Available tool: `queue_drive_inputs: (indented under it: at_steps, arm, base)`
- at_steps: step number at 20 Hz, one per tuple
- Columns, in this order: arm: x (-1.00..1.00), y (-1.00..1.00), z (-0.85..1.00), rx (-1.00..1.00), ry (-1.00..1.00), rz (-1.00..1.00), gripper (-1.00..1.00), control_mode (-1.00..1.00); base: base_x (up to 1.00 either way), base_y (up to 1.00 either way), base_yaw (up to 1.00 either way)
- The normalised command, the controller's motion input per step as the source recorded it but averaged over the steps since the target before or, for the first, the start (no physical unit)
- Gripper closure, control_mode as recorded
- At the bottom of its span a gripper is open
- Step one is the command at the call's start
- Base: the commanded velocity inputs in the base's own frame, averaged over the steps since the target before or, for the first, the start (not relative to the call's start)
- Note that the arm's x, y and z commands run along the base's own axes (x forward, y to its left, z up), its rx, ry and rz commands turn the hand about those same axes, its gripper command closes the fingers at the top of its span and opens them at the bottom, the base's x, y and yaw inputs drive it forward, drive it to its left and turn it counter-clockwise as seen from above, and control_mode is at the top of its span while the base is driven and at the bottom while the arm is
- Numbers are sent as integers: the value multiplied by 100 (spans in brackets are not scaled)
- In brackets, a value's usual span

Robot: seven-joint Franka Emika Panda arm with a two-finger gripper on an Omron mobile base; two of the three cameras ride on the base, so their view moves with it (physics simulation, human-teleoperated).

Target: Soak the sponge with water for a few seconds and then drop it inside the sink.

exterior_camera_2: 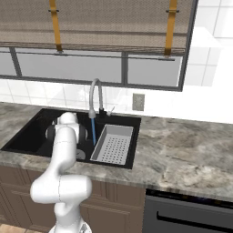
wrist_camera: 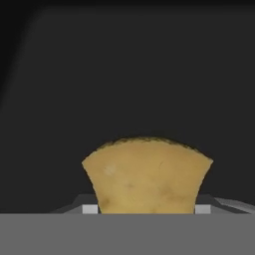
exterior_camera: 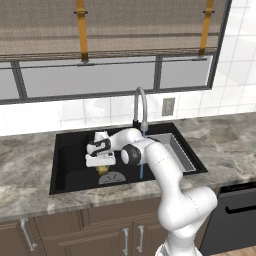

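Observation:
My gripper [exterior_camera: 102,165] hangs low inside the black sink [exterior_camera: 70,155], pointing down and shut on the yellow-orange sponge [exterior_camera: 104,171]. In the hand view the sponge [wrist_camera: 147,177] bulges up from between the fingertips against the dark sink floor [wrist_camera: 129,74]. The thin blue stream of water [exterior_camera: 141,169] falls from the faucet spout a little to the right of the sponge and does not touch it. From the right base view the water [exterior_camera_2: 93,132] runs down just right of my arm into the sink [exterior_camera_2: 27,134].
The curved silver faucet [exterior_camera: 141,102] rises behind the basin. A grey perforated drainer tray [exterior_camera: 177,150] fills the sink's right part. The round grey drain [exterior_camera: 112,178] lies just below the sponge. Marble counter [exterior_camera: 225,145] surrounds the sink; a dark appliance front [exterior_camera: 235,215] is at lower right.

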Motion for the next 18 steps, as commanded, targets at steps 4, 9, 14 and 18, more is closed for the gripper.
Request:
queue_drive_inputs:
  at_steps: [4, 9, 14, 18]
  arm:
    - [0, 0, 0, 0, 1, 0, 100, -100]
    - [0, 0, 0, 0, 0, 0, -100, -100]
    - [0, 0, 0, 0, 0, 0, -100, -100]
    - [0, 0, 7, 0, 0, 0, -100, -100]
  base:
    - [0, 0, 0]
    - [0, 0, 0]
    - [0, 0, 0]
    - [0, 0, 0]
